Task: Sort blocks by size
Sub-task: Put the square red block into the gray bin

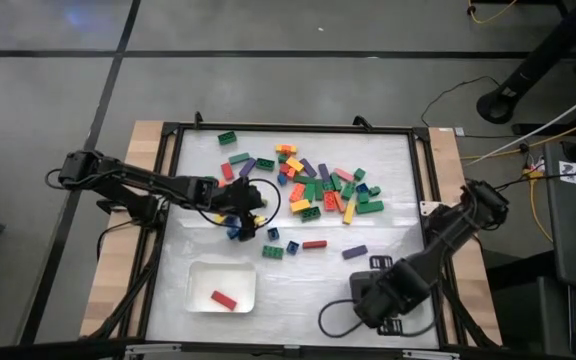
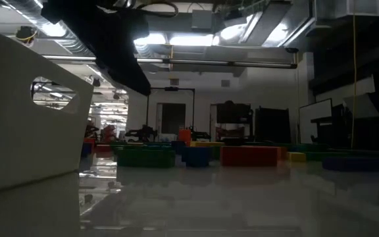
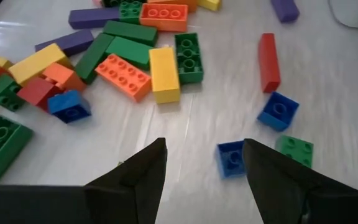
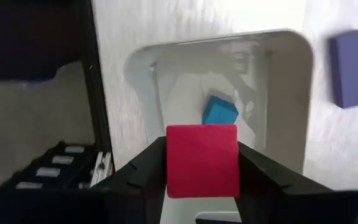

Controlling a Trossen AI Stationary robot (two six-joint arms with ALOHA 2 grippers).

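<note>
White tabletop: studded blocks apparently unlabelled; right tool grips red block.

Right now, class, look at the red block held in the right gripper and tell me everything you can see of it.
The red block is a small, squarish piece of smooth, matte plastic. It shows a plain flat face with no studs in sight. It sits level, clamped between the two dark fingers of the right gripper, which press on its opposite sides. It hangs above a pale tray with rounded corners, where a small blue block already lies. Nothing but the fingers touches it.
</note>
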